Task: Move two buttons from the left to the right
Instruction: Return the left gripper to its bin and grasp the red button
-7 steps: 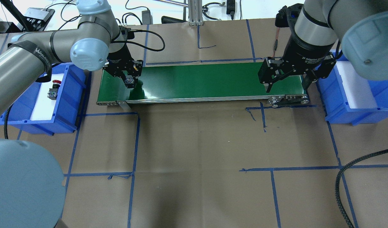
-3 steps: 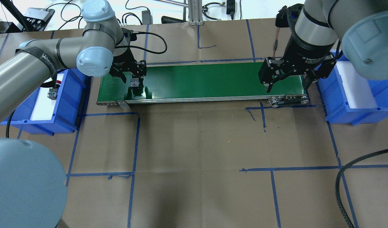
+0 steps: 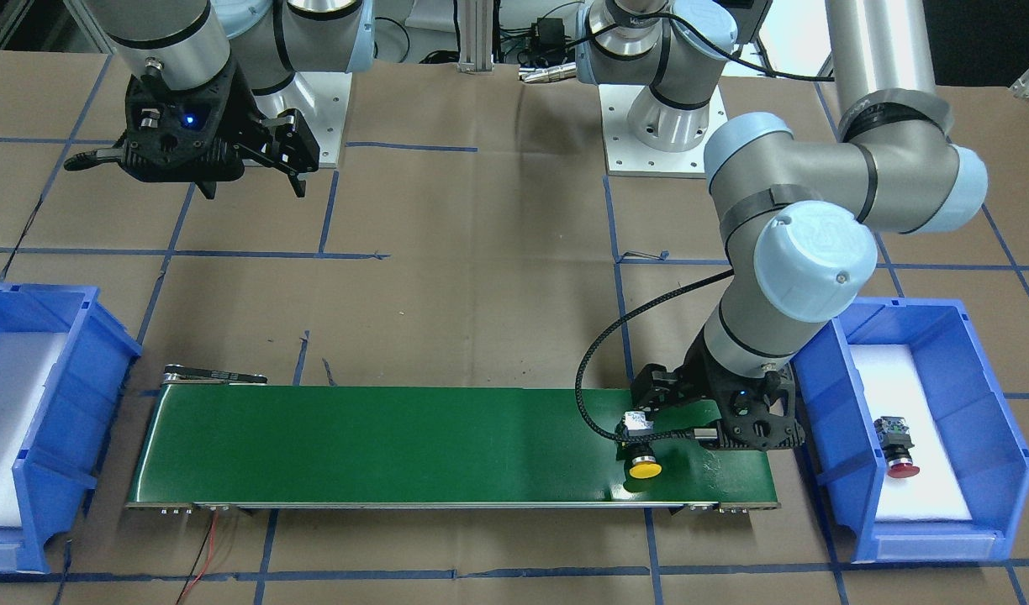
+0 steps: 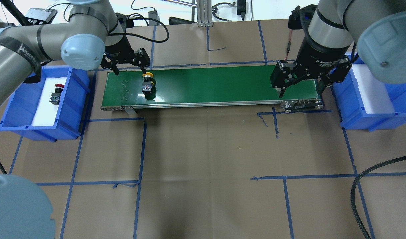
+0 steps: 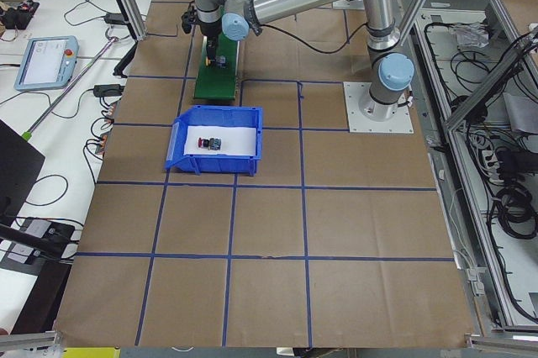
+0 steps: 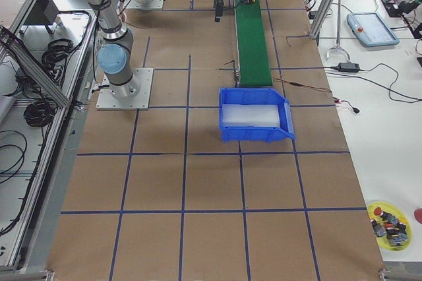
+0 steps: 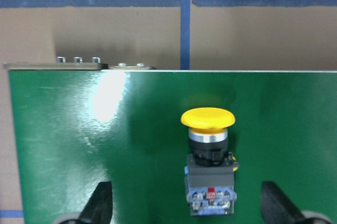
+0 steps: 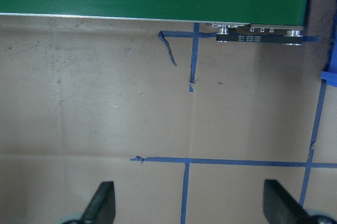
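Note:
The yellow button lies on its side at the left end of the green conveyor belt, cap toward the far edge. It also shows in the front view and the left wrist view. My left gripper is open and empty, raised just above the button; its fingers stand on either side of it without touching. The red button lies on white foam in the left blue bin. My right gripper is open and empty in front of the belt's right end, with its fingers over brown paper.
A blue bin lined with white foam stands past the belt's right end and holds nothing I can see. The belt's roller and bracket stick out at its near right corner. Brown paper with blue tape lines covers the table.
My left gripper has let go of the yellow button, opened and lifted back toward the belt's far edge. The button now lies on the belt. The right arm has not moved.

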### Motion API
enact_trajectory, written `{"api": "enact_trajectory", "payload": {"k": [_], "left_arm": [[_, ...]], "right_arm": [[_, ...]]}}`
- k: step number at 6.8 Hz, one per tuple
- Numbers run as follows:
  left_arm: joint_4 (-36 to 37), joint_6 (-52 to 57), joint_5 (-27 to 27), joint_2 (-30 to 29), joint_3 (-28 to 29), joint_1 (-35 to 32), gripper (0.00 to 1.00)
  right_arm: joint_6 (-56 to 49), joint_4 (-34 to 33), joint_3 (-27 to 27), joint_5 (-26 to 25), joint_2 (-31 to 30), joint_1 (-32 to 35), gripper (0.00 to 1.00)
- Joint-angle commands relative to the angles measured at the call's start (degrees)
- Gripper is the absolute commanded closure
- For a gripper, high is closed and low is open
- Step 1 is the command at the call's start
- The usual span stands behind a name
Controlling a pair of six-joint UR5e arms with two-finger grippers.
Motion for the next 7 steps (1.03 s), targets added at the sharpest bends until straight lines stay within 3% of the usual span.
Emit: {"api": "enact_trajectory", "payload": {"k": [1,5,7], "left_arm": [[-5.06,0.76,0.00,5.92,0.49,2.55,0.00],[-5.69,19.97,0.00,6.65,0.49,18.62,0.00],[-4.37,27.54,0.00,4.11,0.49,25.04,0.00]], "right_arm": [[0.00,-0.02,-0.09,-0.06,0.00,0.00,0.00],[0.00,-0.37,0.00,0.03,0.00,0.00,0.00],[0.00,-0.37,-0.09,0.03,0.00,0.00,0.00]]}}
